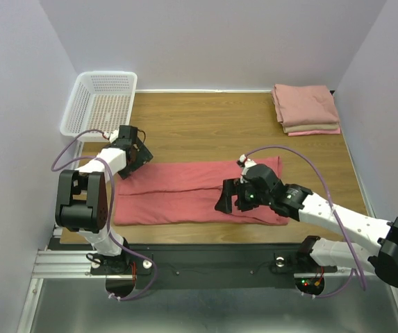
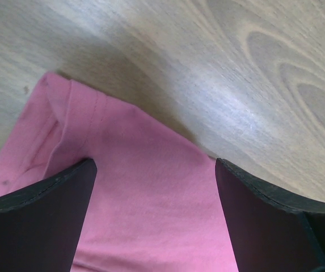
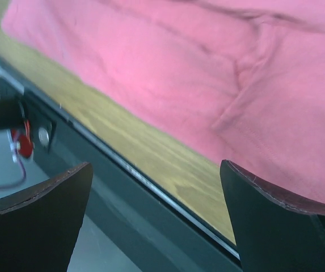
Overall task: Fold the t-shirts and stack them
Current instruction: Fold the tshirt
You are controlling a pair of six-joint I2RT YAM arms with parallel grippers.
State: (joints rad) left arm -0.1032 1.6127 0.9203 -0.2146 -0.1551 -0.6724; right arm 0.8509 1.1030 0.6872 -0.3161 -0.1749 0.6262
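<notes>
Currently both the left claw [image 1: 139, 157] and right claw [image 1: 228, 200] gape wide, empty, over the coral-red t-shirt [image 1: 178, 195].

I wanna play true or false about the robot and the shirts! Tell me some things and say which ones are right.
1. The red shirt lies spread on the table. True.
2. The left tool is squeezing the red shirt. False: its fingers are wide apart, with the shirt's edge showing between them.
3. The folded shirts sit in the basket. False: they are stacked on the table's far right corner, and the basket is at the far left.
4. The right tool is open. True.
</notes>
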